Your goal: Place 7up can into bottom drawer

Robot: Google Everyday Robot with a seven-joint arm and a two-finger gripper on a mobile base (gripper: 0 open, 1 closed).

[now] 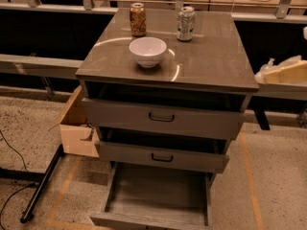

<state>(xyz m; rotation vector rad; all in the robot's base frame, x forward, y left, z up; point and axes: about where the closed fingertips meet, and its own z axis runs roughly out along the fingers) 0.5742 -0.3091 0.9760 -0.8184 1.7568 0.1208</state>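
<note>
Sensibly, the pale cream gripper (287,73), low at the right edge with its grip state impossible to tell, should rise above the grey cabinet top (216,56) and approach the upright silver-white, green-marked 7up can (185,23) at the back, avoiding the brown-gold can (137,19) and white bowl (147,51), then lower it into the open grey bottom drawer (158,195).

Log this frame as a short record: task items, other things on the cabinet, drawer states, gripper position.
7up can: upright at the rear of the cabinet top, not yet moved
bottom drawer: pulled open, nothing visible inside
brown-gold can: upright, left of the 7up can
white bowl: in front of both cans
top drawer and middle drawer: pulled out far less than the bottom one
gripper: at the right edge of view, beside the cabinet, apart from the 7up can
cardboard box: on the floor, left of the cabinet
</note>
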